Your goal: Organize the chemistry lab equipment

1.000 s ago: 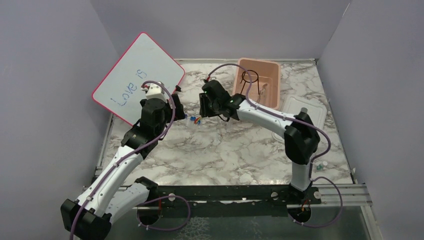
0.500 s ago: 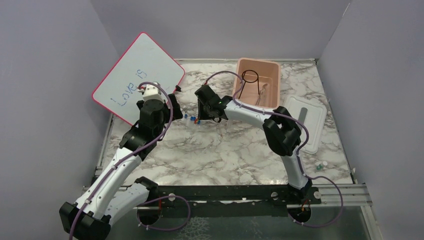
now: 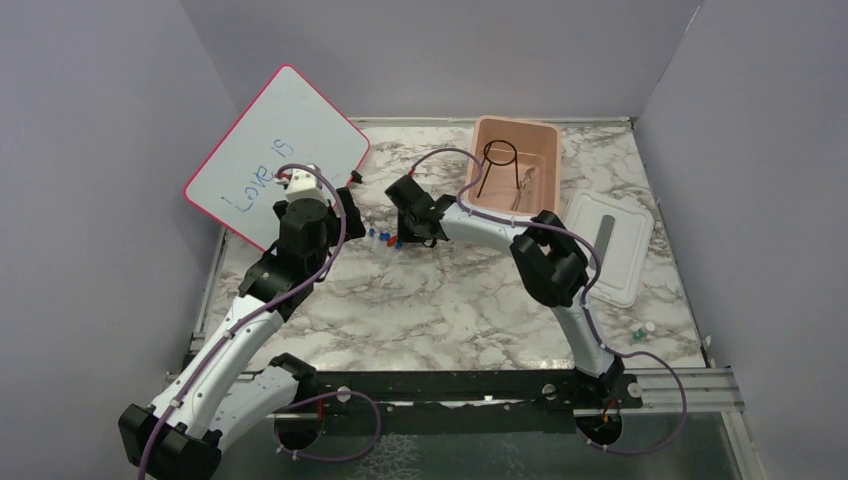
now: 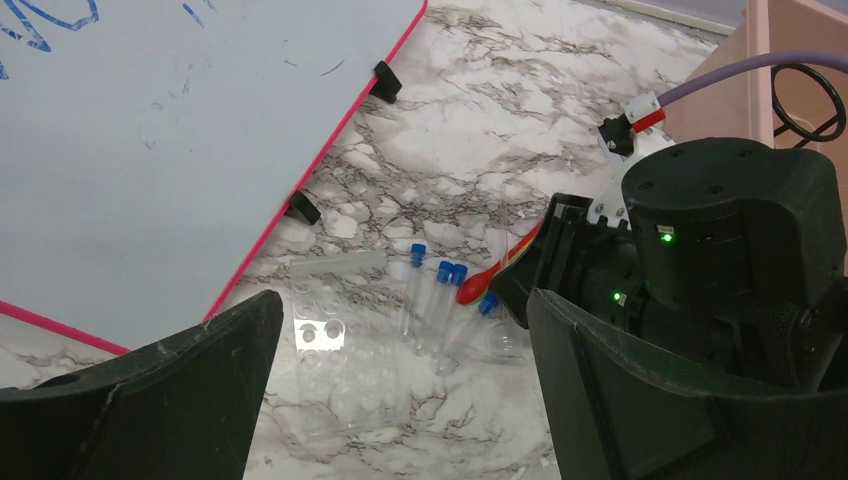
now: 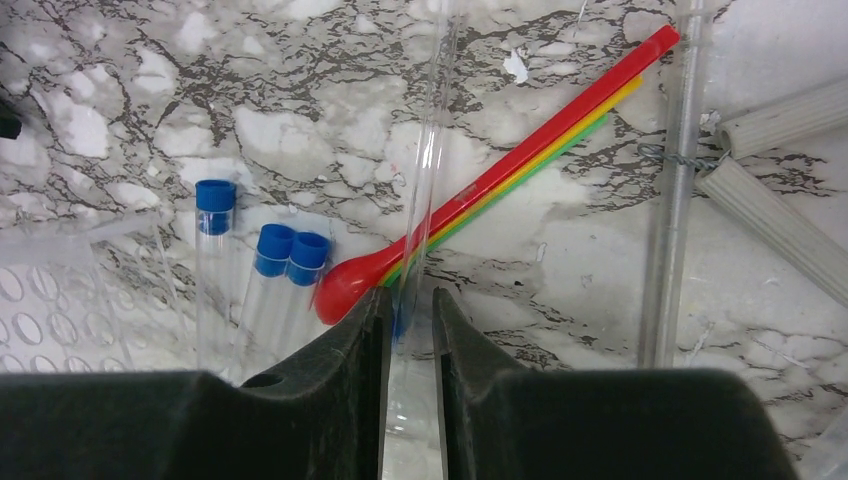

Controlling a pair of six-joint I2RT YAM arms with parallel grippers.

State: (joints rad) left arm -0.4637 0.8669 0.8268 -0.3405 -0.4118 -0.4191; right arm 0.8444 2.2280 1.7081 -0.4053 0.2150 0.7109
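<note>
The whiteboard (image 3: pixel 275 150), rimmed in pink, leans at the upper left of the overhead view, its lower edge on the marble worktop (image 3: pixel 450 300). Just right of it hangs the left gripper (image 4: pixel 400 400), its two fingers spread wide apart with nothing between them. In the left wrist view, a clear perforated rack (image 4: pixel 325 335) lies flat on the worktop below it, near the whiteboard's edge.

Immediately right of the rack lie the blue-capped vials (image 4: pixel 445 272), side by side on the marble with their caps toward the top of the frame. Beside them lies the red-yellow rod (image 5: pixel 520 160), its rounded red end next to the vial caps and its shaft slanting toward the upper right of the right wrist view.

The right gripper (image 5: pixel 410 330) is down at the worktop over this cluster. Its fingers are drawn in to a narrow gap around a clear tube (image 5: pixel 425 170), which crosses the rod. They are still closing on the tube, and contact is hard to confirm from this angle.

Farther right in the overhead view, the pink tub (image 3: pixel 548 165) sits at the back of the worktop. The black ring stand (image 3: pixel 499 155) is upright inside it, toward its left wall. The white lid (image 3: pixel 620 260) lies flat on the marble just right of the tub.
</note>
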